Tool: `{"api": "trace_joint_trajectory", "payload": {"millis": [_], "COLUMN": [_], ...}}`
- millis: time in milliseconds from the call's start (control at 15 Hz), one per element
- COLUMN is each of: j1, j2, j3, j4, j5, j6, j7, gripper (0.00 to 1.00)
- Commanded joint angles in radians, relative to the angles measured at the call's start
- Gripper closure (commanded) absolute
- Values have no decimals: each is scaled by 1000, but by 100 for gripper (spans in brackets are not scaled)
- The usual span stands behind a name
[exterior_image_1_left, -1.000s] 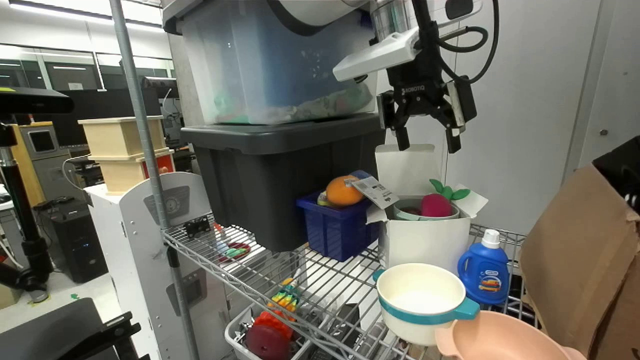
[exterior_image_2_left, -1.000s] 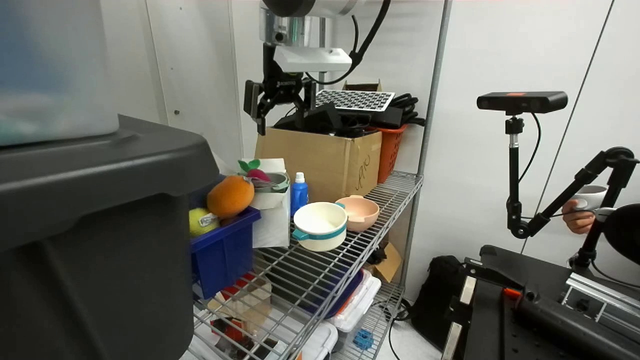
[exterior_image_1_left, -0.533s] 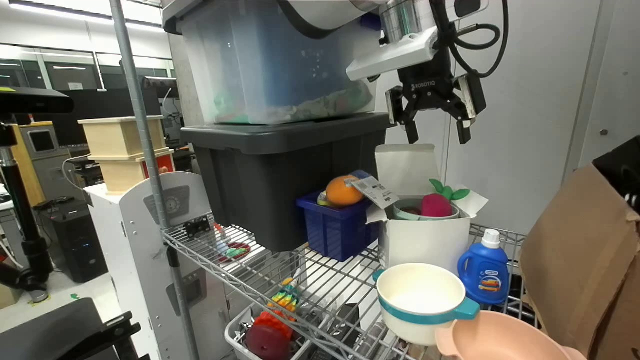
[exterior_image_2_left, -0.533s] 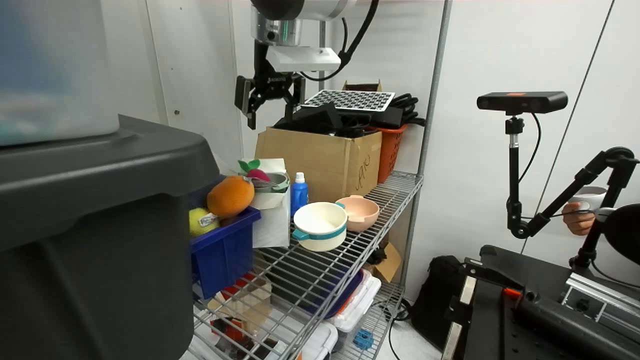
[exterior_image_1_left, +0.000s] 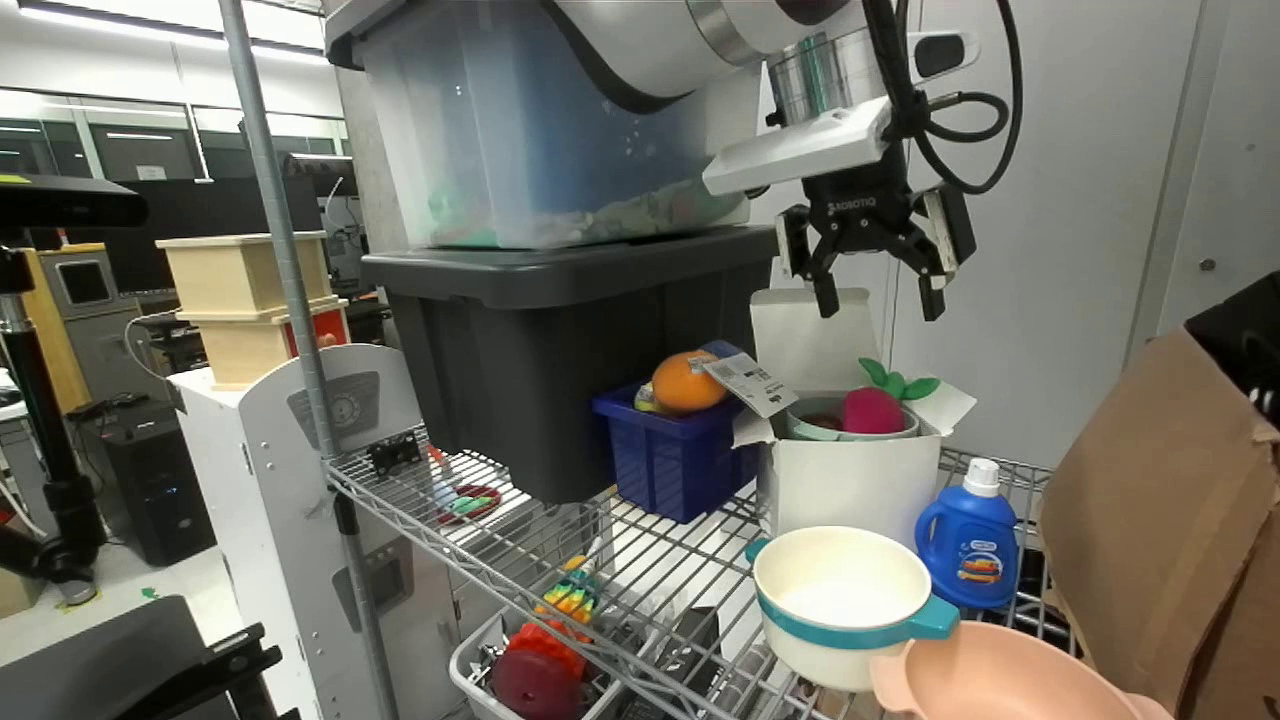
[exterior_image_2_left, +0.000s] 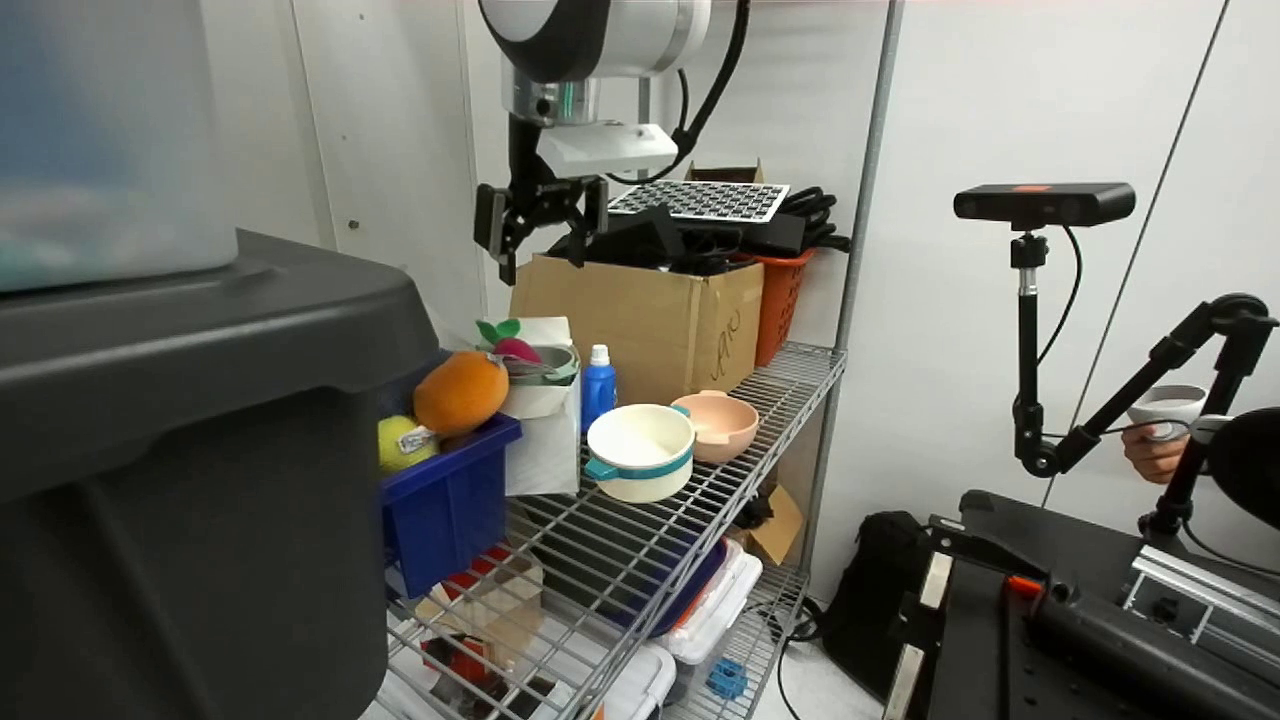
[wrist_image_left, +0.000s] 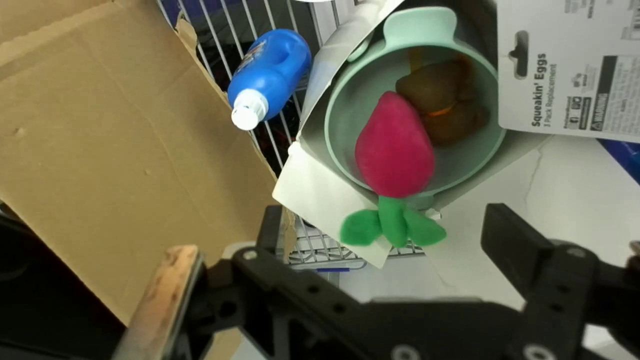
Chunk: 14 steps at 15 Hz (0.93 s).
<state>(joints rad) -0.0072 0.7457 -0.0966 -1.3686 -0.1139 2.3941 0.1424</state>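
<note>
My gripper stands open above the white box, its jaws wide apart with nothing between them. Both exterior views show it well clear of everything below. In the wrist view, a mint-green pot sits inside that box. A magenta plush vegetable leans on the pot's rim, its green leaves hanging over the edge. Beside it in the pot lies a brown item, too dim to identify. The leaves appear between the black fingers in that view, but lie farther down.
A blue bottle, a cream pot and a peach bowl stand on the wire shelf. Left of the box is a blue bin with an orange plush fruit. Stacked totes and a cardboard box flank them.
The gripper has shifted right in one exterior view and slightly left in the other, rising a little, then sinking. Its jaws have stayed open. The shelf items have not moved.
</note>
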Motion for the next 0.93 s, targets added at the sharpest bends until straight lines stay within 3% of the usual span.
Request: {"api": "trace_joint_trajectory", "payload": {"millis": [0, 867], "j1": [-11, -8], "j2": [38, 80], "j3": [3, 22], "j4": [41, 44], "j5": [8, 25], "j6": [-2, 29], "j7": [-24, -15], "gripper": [0, 0]}}
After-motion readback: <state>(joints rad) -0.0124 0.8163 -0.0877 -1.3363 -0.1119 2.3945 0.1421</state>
